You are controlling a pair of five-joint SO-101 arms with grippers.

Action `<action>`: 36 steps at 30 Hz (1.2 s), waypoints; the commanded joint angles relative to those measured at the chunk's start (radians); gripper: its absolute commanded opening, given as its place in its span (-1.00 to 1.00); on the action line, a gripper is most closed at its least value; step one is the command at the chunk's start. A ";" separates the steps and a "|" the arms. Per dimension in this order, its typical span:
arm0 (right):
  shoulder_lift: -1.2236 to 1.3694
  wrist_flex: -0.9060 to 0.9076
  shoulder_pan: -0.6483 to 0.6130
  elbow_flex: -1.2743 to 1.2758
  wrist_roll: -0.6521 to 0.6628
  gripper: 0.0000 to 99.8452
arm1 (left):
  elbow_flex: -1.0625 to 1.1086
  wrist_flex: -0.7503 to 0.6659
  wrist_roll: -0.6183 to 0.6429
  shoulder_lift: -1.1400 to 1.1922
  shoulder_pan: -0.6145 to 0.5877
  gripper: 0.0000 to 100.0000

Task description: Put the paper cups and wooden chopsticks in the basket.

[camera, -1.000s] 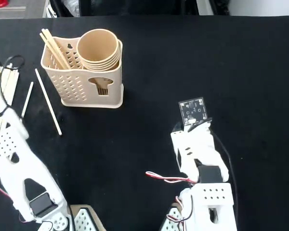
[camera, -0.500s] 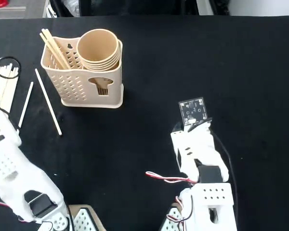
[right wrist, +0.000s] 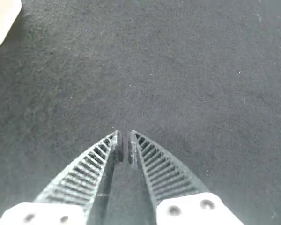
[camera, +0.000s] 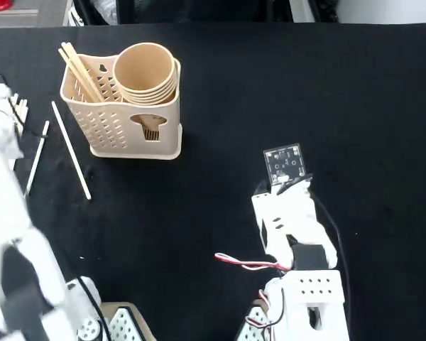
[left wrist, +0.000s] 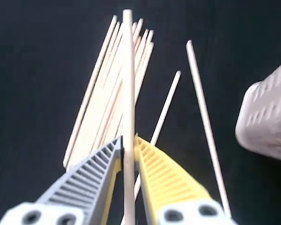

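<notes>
At the far left of the black surface (camera: 284, 85) stands one pale perforated basket (camera: 121, 131). One nested stack of paper cups (camera: 146, 69) sits in the basket compartment nearer the right arm. About five rims show, though the exact count is hard to tell. At least two basket chopsticks (camera: 77, 65) lean out of the other compartment, tilted away from the cups.

Two single sticks lie flat on the surface beside the basket, on the side away from the right arm. The near loose chopstick (camera: 71, 150) lies just beside the basket wall, and the outer loose chopstick (camera: 37, 158) lies a little farther out, apart from it. Beyond them a bundle of chopsticks (camera: 18, 110) lies at the surface's edge, too closely packed to count.

The left wrist view shows the left claw (left wrist: 128, 139) with its fingers pressed onto one held chopstick (left wrist: 128, 65). This stick runs straight out past the fingertips, over the bundle, with both loose sticks and the basket off to one side. From above, the left arm (camera: 7, 213) is a white blur and its claw cannot be made out.

The right claw (right wrist: 123, 137) has its fingers drawn together to a thin slit, with nothing between them, over bare surface. The high view places the right arm (camera: 295, 234) near the front middle, well apart from the basket.
</notes>
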 commanded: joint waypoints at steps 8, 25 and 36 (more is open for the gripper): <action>-0.015 -0.018 -0.005 -0.007 0.008 -0.92 | 0.297 -0.624 -0.003 -0.345 0.133 -0.94; -0.015 -0.015 -0.005 -0.008 0.032 -0.92 | 0.015 -0.664 0.453 -0.548 0.165 -0.94; -0.015 -0.015 -0.006 -0.008 0.032 -0.92 | -0.097 -0.655 0.454 -0.555 0.297 -0.94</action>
